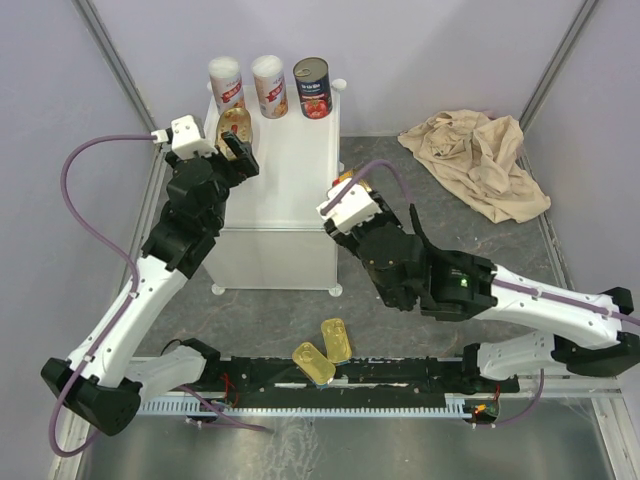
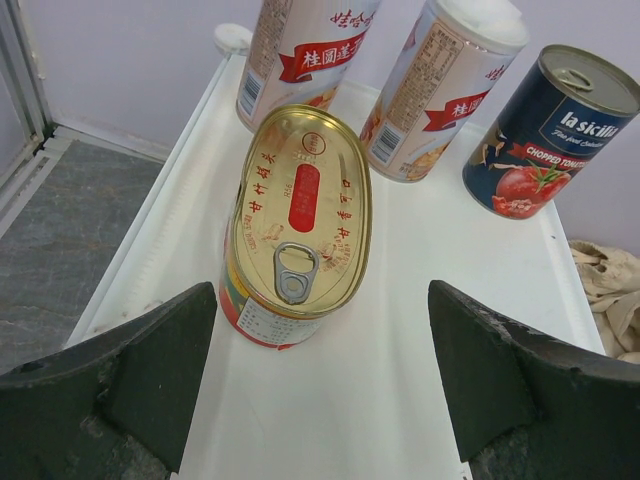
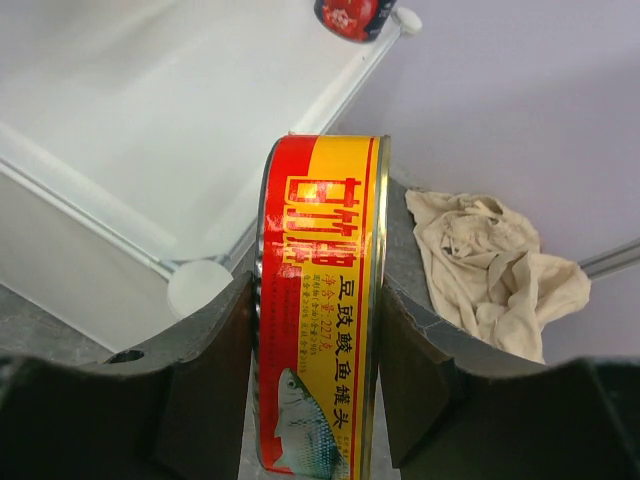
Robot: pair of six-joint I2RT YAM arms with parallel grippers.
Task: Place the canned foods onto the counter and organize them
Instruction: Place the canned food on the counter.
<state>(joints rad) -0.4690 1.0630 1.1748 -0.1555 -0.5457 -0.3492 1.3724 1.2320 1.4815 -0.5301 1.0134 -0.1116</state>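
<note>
- Left wrist view is showing one oblong tin lying flat on the white counter, with its gold lid and pull ring facing up, set apart from the row behind it.
- Behind it, a white-and-red cylinder and its twin are standing upright side by side at the far edge. The dark can is standing just to their right, with its tomato label facing forward.
- A second oblong tin is being held on edge just beside the counter's right side, near a round white knob at a corner. Its red-yellow fish label is facing the right wrist camera.
- Two gold rectangular tins are lying close together on the grey surface in front of the counter, near the arm bases.
- The counter is standing as a white cube in the middle of the top external view, with four tins sitting on its top.
- The left hand is hovering low over the counter. Its fingers are spread wide on either side of the flat tin's near end and are touching nothing.
- The right hand is clamping the second oblong tin by its flat faces, one finger pressing against each.
- A beige cloth is lying crumpled on the grey surface to the right, well apart from the counter.
</note>
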